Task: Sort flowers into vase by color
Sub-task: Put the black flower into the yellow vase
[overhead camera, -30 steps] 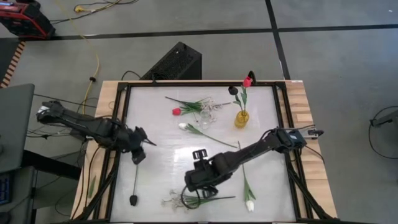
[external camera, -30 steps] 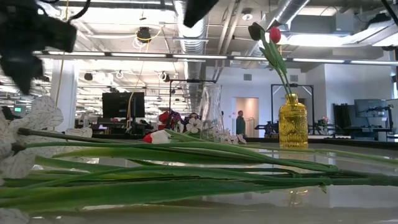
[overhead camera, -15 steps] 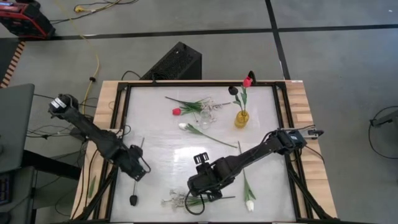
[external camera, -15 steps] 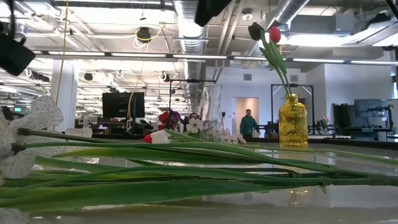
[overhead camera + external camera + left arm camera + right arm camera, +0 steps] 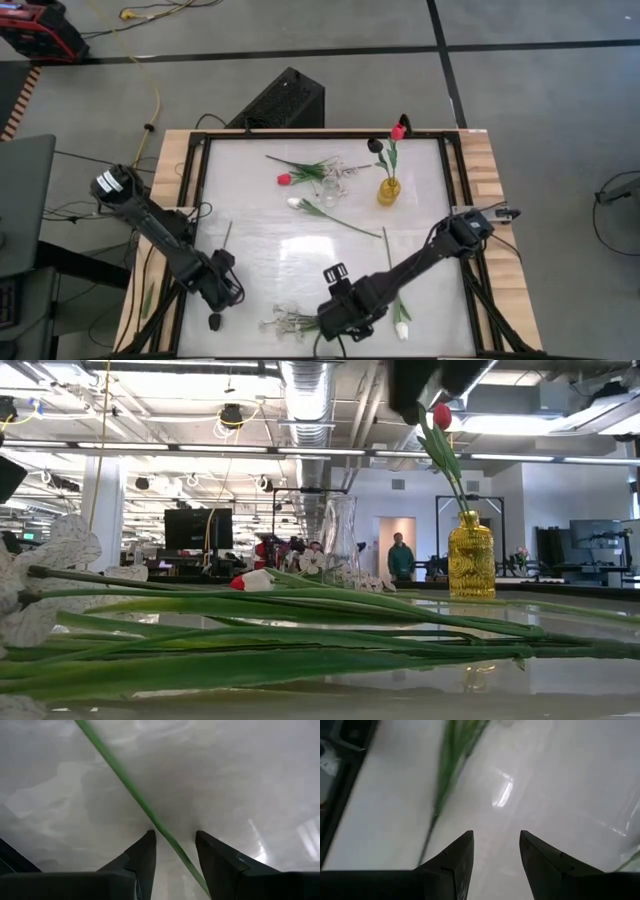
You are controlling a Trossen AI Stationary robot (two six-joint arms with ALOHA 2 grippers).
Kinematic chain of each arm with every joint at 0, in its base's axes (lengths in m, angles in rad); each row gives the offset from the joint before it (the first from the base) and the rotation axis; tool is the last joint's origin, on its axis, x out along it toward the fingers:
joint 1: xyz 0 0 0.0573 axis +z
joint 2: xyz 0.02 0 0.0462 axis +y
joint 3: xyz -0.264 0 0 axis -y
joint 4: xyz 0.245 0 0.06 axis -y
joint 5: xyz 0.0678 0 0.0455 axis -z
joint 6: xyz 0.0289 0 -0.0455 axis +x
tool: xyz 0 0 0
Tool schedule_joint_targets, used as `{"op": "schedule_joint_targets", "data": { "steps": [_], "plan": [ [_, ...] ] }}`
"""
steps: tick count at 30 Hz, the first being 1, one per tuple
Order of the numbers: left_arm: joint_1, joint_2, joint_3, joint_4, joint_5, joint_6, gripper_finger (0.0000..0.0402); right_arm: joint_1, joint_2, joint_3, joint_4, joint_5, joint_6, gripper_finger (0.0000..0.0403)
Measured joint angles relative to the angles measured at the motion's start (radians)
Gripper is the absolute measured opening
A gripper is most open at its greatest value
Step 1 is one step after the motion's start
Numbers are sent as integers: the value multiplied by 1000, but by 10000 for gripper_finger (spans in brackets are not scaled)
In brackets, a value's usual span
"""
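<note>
My left gripper (image 5: 222, 290) hangs open over the near-left of the table. Its fingers stand on either side of the thin green stem (image 5: 150, 815) of the dark purple flower, whose bloom (image 5: 214, 322) lies on the table closer to the near edge. My right gripper (image 5: 345, 315) is open, low over the near middle, between a sprig of small white blossoms (image 5: 285, 322) and a white tulip (image 5: 400, 328). A blurred green stem (image 5: 447, 770) lies ahead of its fingers. A yellow vase (image 5: 388, 190) holds a red tulip (image 5: 442, 415) and a dark bloom.
A clear glass vase (image 5: 327, 192) stands left of the yellow one. A red tulip (image 5: 284, 179) and another white tulip (image 5: 296, 203) lie flat beside it. Long green stems (image 5: 300, 630) lie along the near edge. A black frame rail (image 5: 190, 230) borders the table.
My left gripper has swung toward the near edge and come down over the purple flower's stem, turning as it went. My right gripper has also travelled toward the near edge, ending between the white sprig and the white tulip. The flowers have stayed where they were.
</note>
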Motion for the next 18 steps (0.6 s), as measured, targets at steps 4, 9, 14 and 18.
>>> {"op": "schedule_joint_targets", "data": {
  "steps": [4,9,14,18],
  "plan": [
    [-4,18,102,-107,-31,54,73,34,0,0,-4,0,47,184],
    [15,-4,208,-164,-176,170,8,77,0,0,9,26,123,184],
    [64,-35,290,-154,-365,331,1,121,0,-34,81,215,91,184],
    [137,-47,335,-72,-439,510,0,122,0,-74,252,395,-68,184]
  ]
}}
